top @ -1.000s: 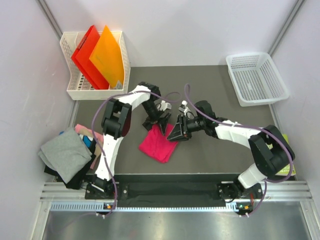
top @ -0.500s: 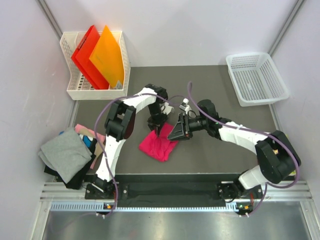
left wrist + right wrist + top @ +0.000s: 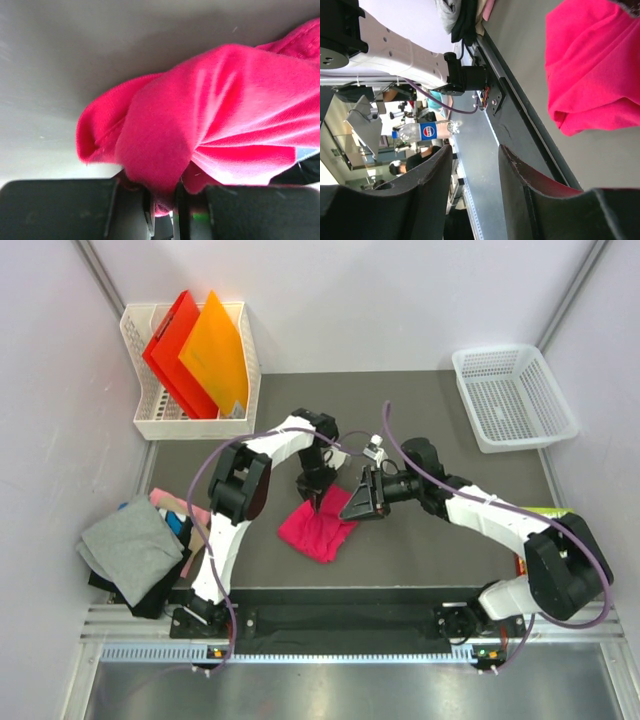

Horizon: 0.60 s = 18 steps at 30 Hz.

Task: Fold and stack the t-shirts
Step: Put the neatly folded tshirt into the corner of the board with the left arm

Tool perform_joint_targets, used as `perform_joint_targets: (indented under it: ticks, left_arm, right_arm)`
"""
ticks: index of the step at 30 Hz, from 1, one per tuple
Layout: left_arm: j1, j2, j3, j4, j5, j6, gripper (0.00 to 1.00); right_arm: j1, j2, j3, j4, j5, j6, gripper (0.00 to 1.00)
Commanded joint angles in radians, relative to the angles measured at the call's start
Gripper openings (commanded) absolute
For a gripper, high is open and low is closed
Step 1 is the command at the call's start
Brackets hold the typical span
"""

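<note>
A dark table (image 3: 450,540) bears a half-folded magenta t-shirt (image 3: 318,527), lying mid-table. The left gripper (image 3: 316,497) clamps the shirt's far edge; the right gripper (image 3: 348,510) hangs just right of the shirt, jaws apart, empty. Best lifted and carried gently left toward the clothes pile, so the fold lands flat.

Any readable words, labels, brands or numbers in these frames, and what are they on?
Blue label on the bottle, right wrist view: a round logo shows, and the lettering reads Pepsi.
No text on the shirt.
Nothing else carries readable text.
</note>
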Motion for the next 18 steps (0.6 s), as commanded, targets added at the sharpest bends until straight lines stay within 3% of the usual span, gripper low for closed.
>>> perform_joint_targets:
  ticks: [1, 7, 14, 18]
  left_arm:
    - [0.031, -0.07, 0.095, 0.156, -0.012, -0.005, 0.0]
    - [0.19, -0.29, 0.182, 0.015, -0.024, 0.001, 0.0]
    - [0.419, -0.646, -0.059, -0.05, -0.142, 0.085, 0.0]
    - [0.424, -0.881, -0.162, -0.099, -0.242, 0.079, 0.0]
  right_arm:
    - [-0.019, -0.059, 0.051, -0.047, 0.003, -0.056, 0.42]
    - [-0.058, -0.084, 0.049, -0.103, 0.012, -0.098, 0.4]
    - [-0.087, -0.034, 0.086, -0.182, -0.038, -0.177, 0.39]
    - [-0.116, 0.035, 0.121, -0.268, -0.101, -0.265, 0.38]
